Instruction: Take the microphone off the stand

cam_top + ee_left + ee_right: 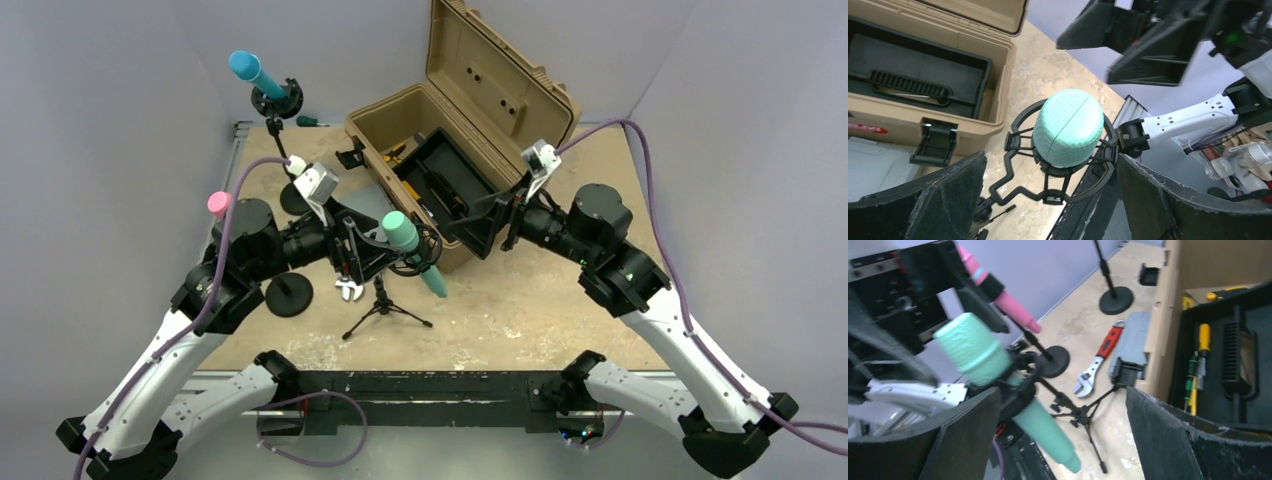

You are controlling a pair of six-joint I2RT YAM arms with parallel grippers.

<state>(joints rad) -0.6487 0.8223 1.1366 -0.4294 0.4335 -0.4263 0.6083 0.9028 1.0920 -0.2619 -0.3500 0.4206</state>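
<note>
A mint-green microphone sits tilted in a black shock mount on a small black tripod stand at the table's middle. My left gripper is open just left of the microphone's head. In the left wrist view the head and mount ring lie ahead between the open fingers. My right gripper is open to the right of the microphone. In the right wrist view the microphone slants down between the fingers, with the tripod behind it.
An open tan toolbox with tools stands behind the grippers. A blue microphone on a stand is at the back left, a pink one at the left. An adjustable wrench lies near the tripod.
</note>
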